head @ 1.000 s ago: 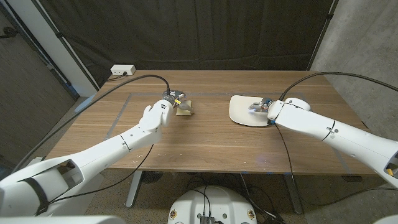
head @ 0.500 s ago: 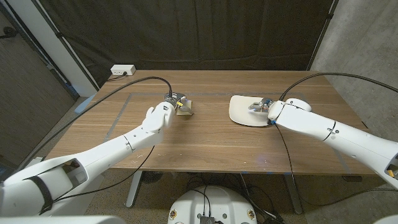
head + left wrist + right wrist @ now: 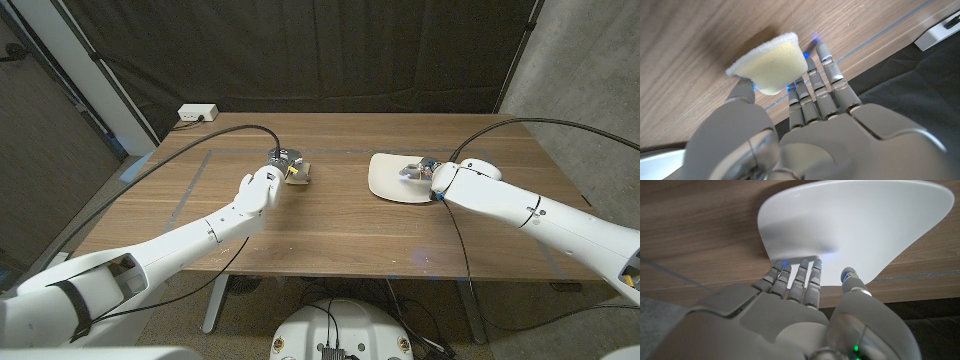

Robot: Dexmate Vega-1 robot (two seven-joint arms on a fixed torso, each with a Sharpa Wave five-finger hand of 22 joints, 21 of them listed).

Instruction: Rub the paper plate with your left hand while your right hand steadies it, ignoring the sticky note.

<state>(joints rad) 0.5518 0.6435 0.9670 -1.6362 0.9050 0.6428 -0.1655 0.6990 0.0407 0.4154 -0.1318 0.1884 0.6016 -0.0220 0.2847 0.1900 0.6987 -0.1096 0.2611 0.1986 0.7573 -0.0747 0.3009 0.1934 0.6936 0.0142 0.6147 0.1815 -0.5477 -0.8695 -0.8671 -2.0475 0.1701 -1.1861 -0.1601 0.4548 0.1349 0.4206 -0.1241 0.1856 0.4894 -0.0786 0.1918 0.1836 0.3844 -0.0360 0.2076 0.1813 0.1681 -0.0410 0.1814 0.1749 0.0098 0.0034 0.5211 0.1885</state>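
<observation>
The right hand [image 3: 428, 171] is resting its fingertips [image 3: 805, 269] on the right half of the one paper plate [image 3: 392, 177], at the table's [image 3: 340, 235] right far side, pinning it so it shouldn't skate during rubbing. The left hand [image 3: 270, 180] is sitting well apart at centre-left, pinching a single yellow sponge pad [image 3: 775, 65] between thumb and fingers, presumably as the rubbing tool. One plate, one pad; I cannot pick out a sticky note.

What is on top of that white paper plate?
The right hand rests on the paper plate, fingertips on its right half. The rest of the plate looks bare. Anything beneath the fingers is covered, so I cannot tell.
</observation>
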